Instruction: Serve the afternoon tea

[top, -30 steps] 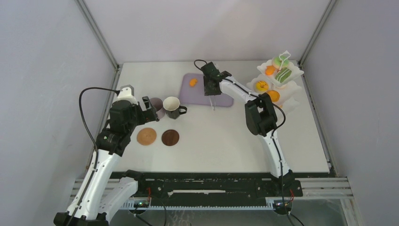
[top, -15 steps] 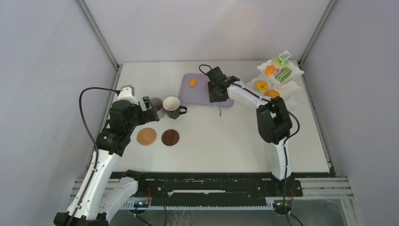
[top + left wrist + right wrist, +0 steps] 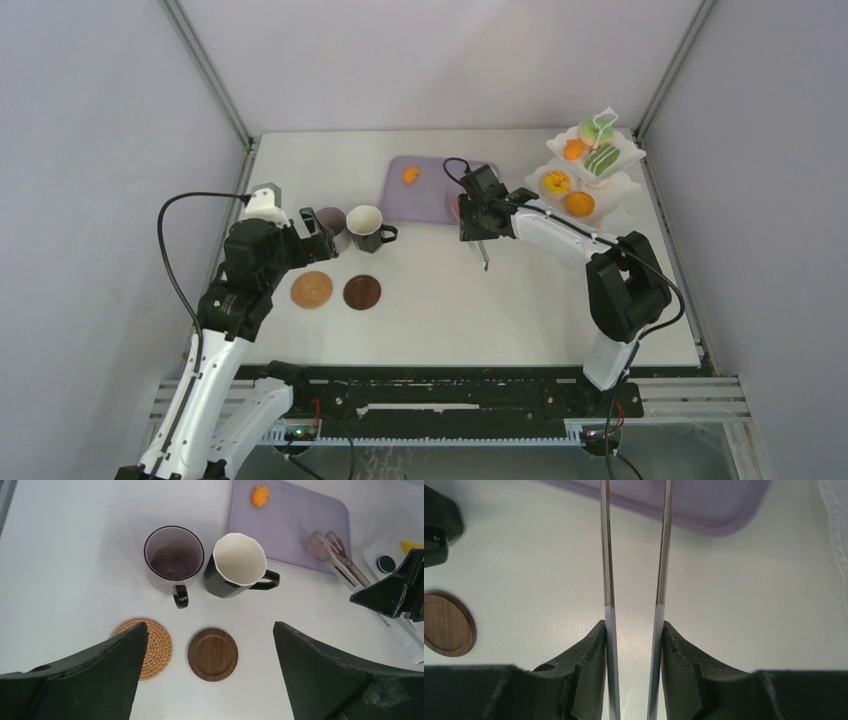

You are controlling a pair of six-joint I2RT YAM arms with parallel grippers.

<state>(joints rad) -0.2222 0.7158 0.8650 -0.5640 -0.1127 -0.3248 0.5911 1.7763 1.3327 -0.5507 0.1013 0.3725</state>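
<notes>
A white desk [image 3: 520,300] sits enclosed by plain pale grey walls [image 3: 440,60] at left, right and far, with metal corner posts [image 3: 205,70]; lighting is even.

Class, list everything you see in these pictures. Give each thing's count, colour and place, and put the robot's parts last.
mugs: two, mauve mug and dark mug with white inside, side by side left of the tray
coasters: two, light brown woven coaster and dark brown wooden coaster, on the near side of the mugs
tray: one, lilac, far centre
orange treat: one, on the tray
tongs: one, white and metal, tips over the tray
stand: one, white, far right
stand treats: at least five, green, orange, yellow
table: one, white
left gripper: open, above the coasters
right gripper: shut on the tongs
</notes>
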